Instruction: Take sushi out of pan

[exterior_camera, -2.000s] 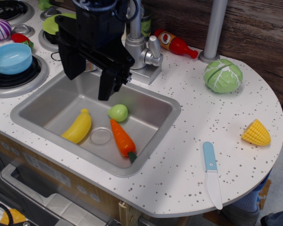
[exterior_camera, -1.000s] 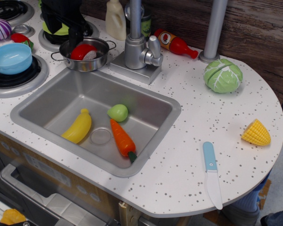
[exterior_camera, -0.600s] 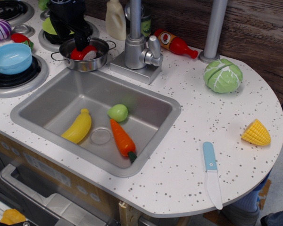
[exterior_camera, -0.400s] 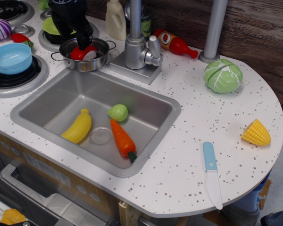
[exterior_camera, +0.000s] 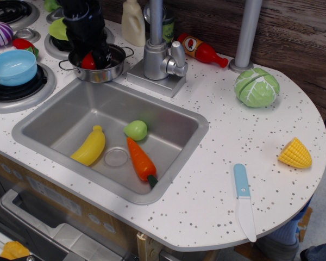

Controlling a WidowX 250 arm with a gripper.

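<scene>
The pan (exterior_camera: pixel 117 67), a small shiny steel pot with wire loop handles, stands on the counter behind the sink's far left corner. The sushi (exterior_camera: pixel 88 62) lies inside it; only a glossy red bit shows at the left of the black fingers. My gripper (exterior_camera: pixel 98 58) is lowered at a slant into the pan, on top of the sushi, and covers most of it. The fingertips are hidden in the pan, so I cannot tell whether they are closed on the sushi.
The sink (exterior_camera: pixel 171 117) holds a banana (exterior_camera: pixel 89 145), a green fruit (exterior_camera: pixel 136 130) and a carrot (exterior_camera: pixel 141 159). A faucet (exterior_camera: pixel 157 54) stands right of the pan. A blue bowl (exterior_camera: pixel 12 66), a green plate (exterior_camera: pixel 58 30) and a white bottle (exterior_camera: pixel 133 22) are nearby. A red bottle (exterior_camera: pixel 202 50), cabbage (exterior_camera: pixel 256 87), corn (exterior_camera: pixel 295 153) and knife (exterior_camera: pixel 243 201) lie right.
My gripper has moved from over the sink back to the pan and has come down into it. It now covers most of the sushi, which showed plainly before.
</scene>
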